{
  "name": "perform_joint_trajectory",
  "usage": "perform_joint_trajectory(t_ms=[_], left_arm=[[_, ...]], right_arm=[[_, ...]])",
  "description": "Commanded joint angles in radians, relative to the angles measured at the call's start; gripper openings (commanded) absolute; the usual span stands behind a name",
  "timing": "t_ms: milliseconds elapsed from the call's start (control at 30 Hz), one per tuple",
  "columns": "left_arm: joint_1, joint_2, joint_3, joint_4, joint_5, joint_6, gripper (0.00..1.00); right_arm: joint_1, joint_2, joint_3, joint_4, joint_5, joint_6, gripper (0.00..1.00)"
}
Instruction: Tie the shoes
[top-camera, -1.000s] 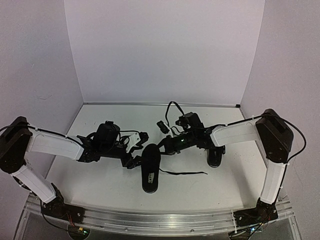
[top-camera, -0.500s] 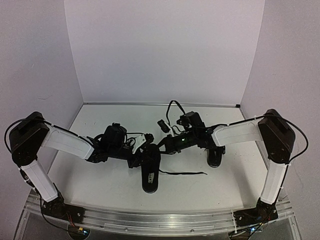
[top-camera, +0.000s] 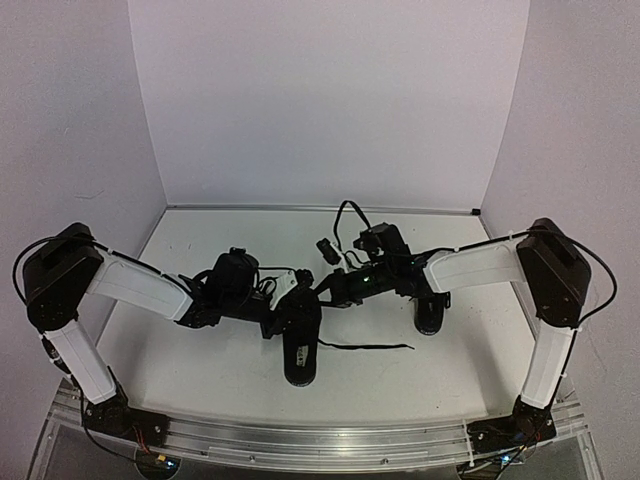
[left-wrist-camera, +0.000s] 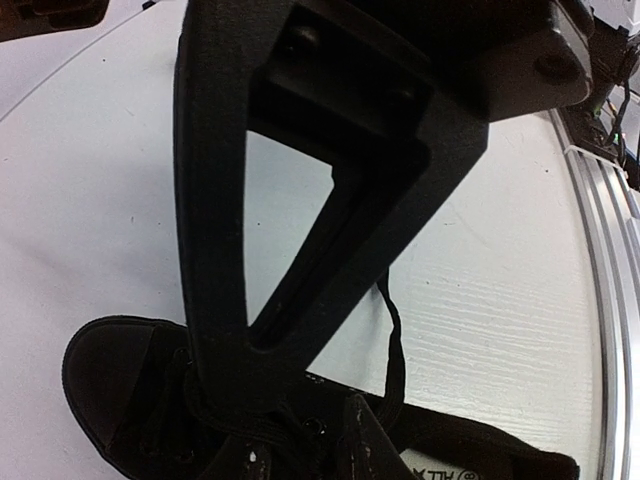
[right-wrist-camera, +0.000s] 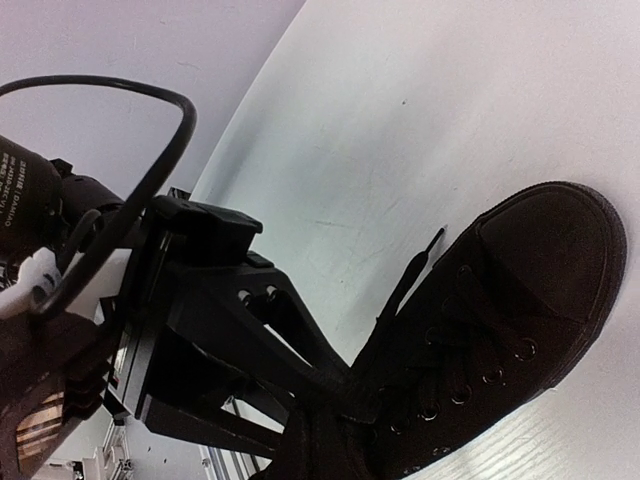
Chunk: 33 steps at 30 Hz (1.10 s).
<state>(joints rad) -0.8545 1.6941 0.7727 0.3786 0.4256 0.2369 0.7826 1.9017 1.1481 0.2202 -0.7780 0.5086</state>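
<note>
Table (top-camera: 220, 380): white, with pale walls on three sides; both shoes lie on it.
Left arm (top-camera: 130, 285): white and black, reaching in from the left edge towards the centre, wrist low over the table.
Right arm (top-camera: 470, 268): reaching in from the right edge, forearm stretched leftward, wrist just past the far end of the middle shoe.
Middle shoe (top-camera: 302, 345): all black, lying lengthwise in the centre of the table between the two arms, toe pointing to the back wall, sole down.
Second shoe (top-camera: 431, 315): also black, lying to the right of the first and well apart from it, partly hidden under the right forearm.
Left end effector (left-wrist-camera: 305, 450): down on the lacing of the middle shoe from the left side, fingertips drawn close together among the laces; I cannot tell whether it is grasping a lace or not.
Right end effector (top-camera: 330, 290): clenched tight, tips at the lacing near the ankle opening of the middle shoe; whether a lace is pinched between them I cannot tell.
Loose lace (top-camera: 372, 347): thin and black, trailing from the middle shoe rightward, flat on the table.
Label (left-wrist-camera: 425, 468): small, pale, inside the middle shoe's opening.
</note>
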Motion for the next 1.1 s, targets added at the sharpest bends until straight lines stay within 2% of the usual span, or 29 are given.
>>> perform_joint_trajectory(t_ms=[0,133,200,333,433,500,600,800,1067], left_arm=[[-0.016,0.011,0.042,0.039,-0.007,-0.002,0.22],[-0.018,0.007,0.036,0.048,-0.023,-0.002,0.12],[-0.018,0.005,0.035,0.048,-0.027,-0.003,0.04],[-0.018,0.002,0.028,0.052,-0.033,-0.006,0.0],[-0.018,-0.001,0.027,0.046,-0.037,0.008,0.0],[-0.018,-0.001,0.027,0.044,-0.037,0.018,0.0],[-0.018,0.002,0.03,0.043,-0.032,0.025,0.0],[-0.02,0.02,0.028,0.076,-0.017,0.018,0.0],[-0.024,0.03,0.019,0.107,0.004,0.036,0.0]], right_arm=[[0.005,-0.049,-0.01,0.009,0.022,0.007,0.0],[0.005,-0.062,-0.019,0.0,0.029,0.007,0.0],[-0.002,-0.081,-0.032,-0.021,0.04,0.005,0.05],[-0.044,-0.18,-0.12,-0.114,0.087,-0.014,0.38],[-0.079,-0.273,-0.172,-0.287,0.174,-0.075,0.59],[-0.085,-0.308,-0.159,-0.469,0.283,-0.154,0.61],[-0.085,-0.335,-0.134,-0.641,0.366,-0.235,0.63],[-0.065,-0.254,0.024,-0.981,0.611,-0.443,0.63],[-0.063,-0.118,0.009,-1.067,0.721,-0.564,0.57]])
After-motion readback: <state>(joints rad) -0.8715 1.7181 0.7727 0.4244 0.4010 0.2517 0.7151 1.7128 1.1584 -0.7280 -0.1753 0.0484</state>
